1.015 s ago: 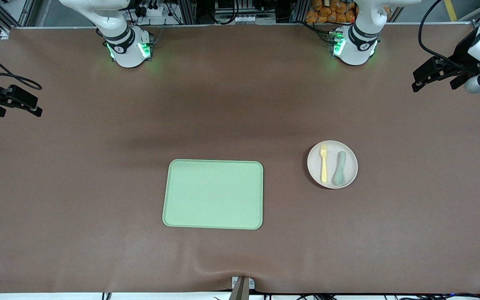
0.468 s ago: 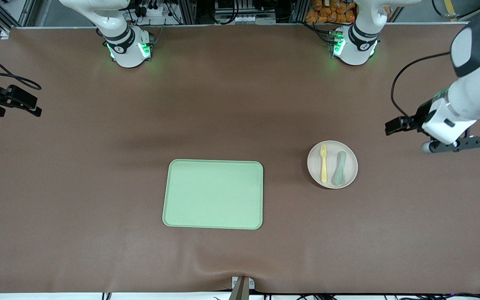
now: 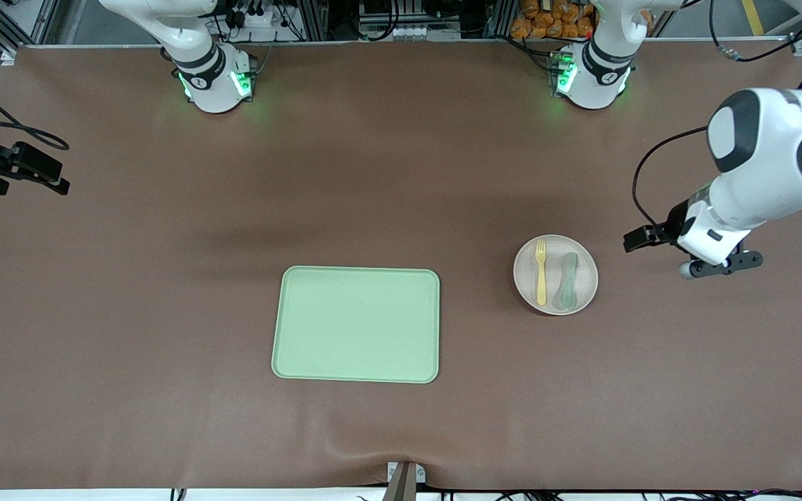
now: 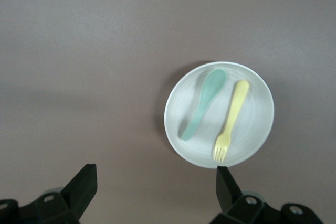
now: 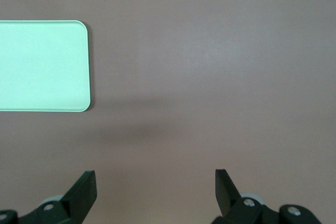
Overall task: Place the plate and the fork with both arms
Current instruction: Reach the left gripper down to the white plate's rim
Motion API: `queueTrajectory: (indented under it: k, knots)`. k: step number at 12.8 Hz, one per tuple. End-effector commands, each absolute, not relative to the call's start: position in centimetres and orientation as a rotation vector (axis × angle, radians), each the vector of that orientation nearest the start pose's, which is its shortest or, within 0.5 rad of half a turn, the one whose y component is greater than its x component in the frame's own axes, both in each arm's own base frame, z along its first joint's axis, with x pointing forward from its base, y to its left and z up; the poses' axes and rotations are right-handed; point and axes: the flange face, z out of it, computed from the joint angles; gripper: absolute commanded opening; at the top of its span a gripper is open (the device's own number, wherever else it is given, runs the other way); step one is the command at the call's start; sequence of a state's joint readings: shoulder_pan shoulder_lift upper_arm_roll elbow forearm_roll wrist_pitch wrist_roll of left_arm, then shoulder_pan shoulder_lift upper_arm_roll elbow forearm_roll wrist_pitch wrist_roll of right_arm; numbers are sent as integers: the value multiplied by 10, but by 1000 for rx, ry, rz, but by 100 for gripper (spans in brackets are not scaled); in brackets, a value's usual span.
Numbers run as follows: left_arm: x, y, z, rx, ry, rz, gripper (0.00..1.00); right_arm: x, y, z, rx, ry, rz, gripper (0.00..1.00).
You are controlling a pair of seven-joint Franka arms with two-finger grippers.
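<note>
Front view first: the plate [image 3: 555, 275] sits flat on the brown table [image 3: 164, 313], toward the left arm's end. The yellow fork [image 3: 541, 271] lies on it, tines pointing toward the robot bases, and a green spoon [image 3: 567, 280] lies right beside it on the same plate, the two side by side but not touching as far as I can see. A light-green tray [image 3: 356, 324] sits near the middle of the table, a bit nearer to the camera than the plate and well apart from it, nothing on it. The left arm reaches in from the table's end, and the left hand [image 3: 711, 257] hangs over bare table just beside the plate, holding nothing. The right hand [image 3: 21, 170] is way out at the right arm's end of the table, parked over the edge, so that arm is just waiting.

Left wrist view: looking straight down, the left hand's [image 4: 156, 195] fingers [image 4: 81, 188] are spread wide with only table between them. The plate [image 4: 257, 129] shows with the fork [image 4: 231, 120] and spoon [image 4: 203, 103] on it.

Right wrist view: the right hand [image 5: 155, 192] is spread wide too, empty, over bare table, with a corner of the tray [image 5: 42, 66] showing.
</note>
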State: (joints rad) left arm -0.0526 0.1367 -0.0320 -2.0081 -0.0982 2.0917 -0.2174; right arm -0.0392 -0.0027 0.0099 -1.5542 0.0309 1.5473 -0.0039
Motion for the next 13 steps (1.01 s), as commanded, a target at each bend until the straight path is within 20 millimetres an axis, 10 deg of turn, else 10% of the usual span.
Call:
queueTrajectory:
  k: [1, 5, 7, 13]
  knots:
    - [577, -58, 334, -3233, -312, 84, 100, 548, -16, 636, -3114, 27, 4, 100]
    - [577, -53, 271, -3252, -334, 88, 99, 548, -17, 636, -3112, 30, 6, 100]
    - [575, -59, 247, -3259, -348, 114, 75, 548, -17, 635, -3112, 30, 8, 100]
    - [574, -64, 215, -3257, -343, 131, 53, 547, -18, 636, -3111, 32, 6, 100]
